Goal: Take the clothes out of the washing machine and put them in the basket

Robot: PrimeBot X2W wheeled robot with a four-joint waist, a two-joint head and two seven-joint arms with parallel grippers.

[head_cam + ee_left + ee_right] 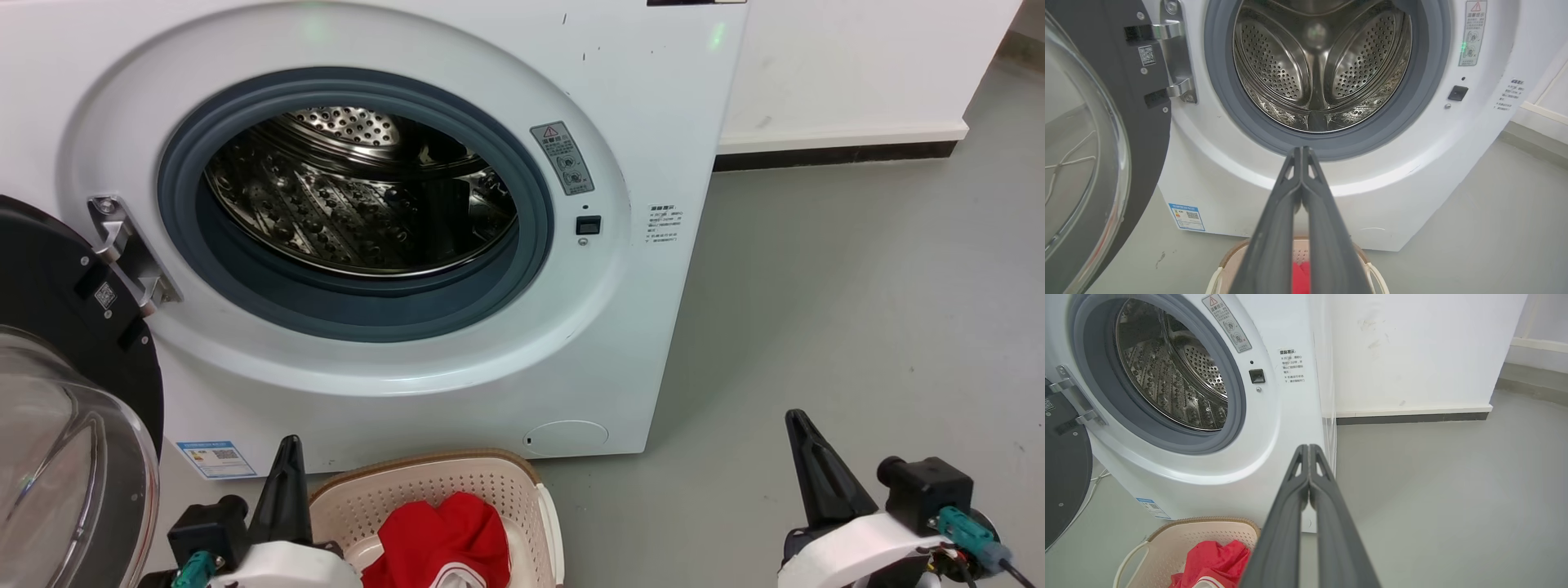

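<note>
I read both claws clenched tip to tip, holding nothing: left gripper (pixel 287 447) beside the cream perforated plastic basket (pixel 424 464), right gripper (pixel 796 423) over grey floor (pixel 857 327). Bright-red fabric clothes (pixel 445 531) lie in it, before the white front-loading washing machine (pixel 653 122).

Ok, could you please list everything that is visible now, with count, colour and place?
washing machine: one, white, ahead
drum: one, steel, inside it
door: one, black-rimmed glass, open at left
basket: one, cream, brown rim, on floor below the opening
clothes: red heap, white trim, count unclear, in basket
floor: grey
wall: white, at right
left gripper: one, dark, shut, beside basket
right gripper: one, dark, shut, above floor at right
</note>
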